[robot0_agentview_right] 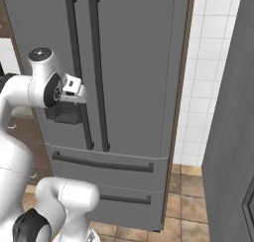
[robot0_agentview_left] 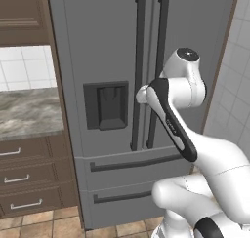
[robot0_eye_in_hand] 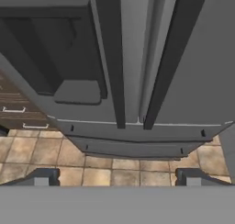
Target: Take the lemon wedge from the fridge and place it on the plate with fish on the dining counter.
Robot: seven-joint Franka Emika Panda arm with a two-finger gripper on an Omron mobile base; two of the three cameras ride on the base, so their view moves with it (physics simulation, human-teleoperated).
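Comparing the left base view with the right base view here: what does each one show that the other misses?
Left base view alone: a clear view of the marbled stone counter over brown drawers left of the fridge. Right base view alone: a grey panel to the right of the white tiled wall. Both: the shut fridge doors, long dark handles, dispenser recess, two lower drawers and the white arm.

**Colours and patterns**

Fridge point(robot0_agentview_left: 112, 47): plain grey, with dark handles point(robot0_agentview_left: 139, 71) and dark dispenser recess point(robot0_agentview_left: 106, 105). Counter top point(robot0_agentview_left: 27, 110) at 9 o'clock: grey-brown marbled. Cabinet drawers point(robot0_agentview_left: 29, 176): brown. Wall tiles point(robot0_agentview_right: 206, 72): white grid. Floor tiles point(robot0_eye_in_hand: 55, 152): tan.
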